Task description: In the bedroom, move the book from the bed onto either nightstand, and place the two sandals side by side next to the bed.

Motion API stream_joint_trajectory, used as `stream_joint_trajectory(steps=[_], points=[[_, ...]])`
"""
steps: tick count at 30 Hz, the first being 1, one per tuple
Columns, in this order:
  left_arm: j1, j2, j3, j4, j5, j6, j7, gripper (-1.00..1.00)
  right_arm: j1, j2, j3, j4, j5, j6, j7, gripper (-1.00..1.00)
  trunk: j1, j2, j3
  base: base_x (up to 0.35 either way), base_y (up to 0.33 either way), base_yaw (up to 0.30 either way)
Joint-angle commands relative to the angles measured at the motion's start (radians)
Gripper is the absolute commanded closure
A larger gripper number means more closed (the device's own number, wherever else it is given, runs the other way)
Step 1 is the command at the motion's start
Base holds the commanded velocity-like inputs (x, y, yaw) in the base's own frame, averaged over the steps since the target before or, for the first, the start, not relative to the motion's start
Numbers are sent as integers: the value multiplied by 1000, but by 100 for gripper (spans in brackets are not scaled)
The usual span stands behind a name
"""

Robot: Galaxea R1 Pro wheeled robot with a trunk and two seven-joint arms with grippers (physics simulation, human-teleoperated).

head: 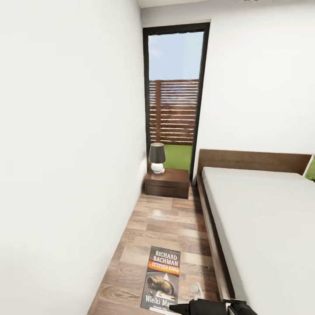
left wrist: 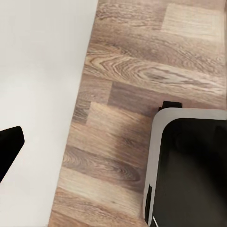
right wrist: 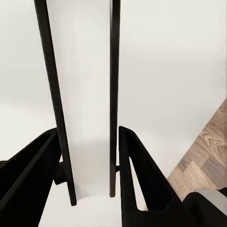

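book: the book (head: 161, 279) is held up in front of the head camera, cover facing it, above the wood floor between the wall and the bed; white lettering reads "RICHARD BACHMAN", an orange band sits under it, a dark oval picture lower down; in the right wrist view the same book (right wrist: 85, 94) is seen edge-on, its pale page block between two dark covers
right gripper: the right gripper (right wrist: 90, 156) is clamped on the book, one black finger against each cover near the book's lower end; its dark tip (head: 197, 307) shows at the bottom edge of the head view, just beside the book's lower corner
left gripper: one black finger (left wrist: 8, 150) shows against the white wall; whether the left gripper is closed or spread I cannot tell
robot base: a dark body with a pale rim (left wrist: 189, 165) stands on the floor planks in the left wrist view
bed: the bed (head: 262, 218) fills the right side, pale-grey mattress on a dark brown frame, low headboard against the far wall
nightstand: the nightstand (head: 168, 183) stands ahead in the corner, just beside the head of the bed and under the tall window (head: 175, 87)
lamp: a lamp (head: 157, 158) with a dark shade and round white base rests on the nightstand's left part
outside: a brown slatted fence (head: 173, 111) and grass show through the glass
floor: the wood-plank floor (head: 162, 227) runs as a narrow aisle from the robot to the nightstand
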Motion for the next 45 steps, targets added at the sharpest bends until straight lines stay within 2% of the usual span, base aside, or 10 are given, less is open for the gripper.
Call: stream_joint_trajectory(steps=[1,26,45], points=[[0,0,-3,1,8,-3,1,-100,0,-1,8,0,-11,10,0,100,1,-1,0,122,56,-231],[0,0,-4,1,8,-2,1,-100,0,-1,8,0,-11,10,-2,100,1,-1,0,93,34,-121],[0,0,-3,1,8,-2,1,-100,0,-1,8,0,-10,10,-2,100,1,-1,0,48,10,-21]])
